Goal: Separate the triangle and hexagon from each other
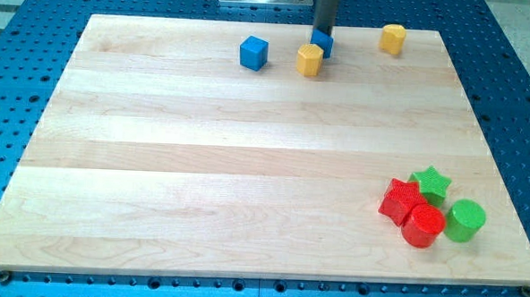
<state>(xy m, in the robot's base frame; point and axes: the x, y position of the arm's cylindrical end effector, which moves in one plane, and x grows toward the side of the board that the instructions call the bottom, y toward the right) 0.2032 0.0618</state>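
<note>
A yellow hexagon (310,59) sits near the view's top, just right of centre. A small blue block, seemingly the triangle (323,46), lies right against the hexagon's upper right side and is partly hidden by my rod. My tip (323,33) comes down at the triangle's top edge, on its far side from the hexagon. The rod is dark and enters from the view's top.
A blue cube (253,53) stands left of the hexagon. A yellow block (393,39) lies at the top right. At the bottom right a red star (400,199), green star (431,182), red cylinder (423,226) and green cylinder (465,220) are clustered. The wooden board (246,166) rests on a blue perforated table.
</note>
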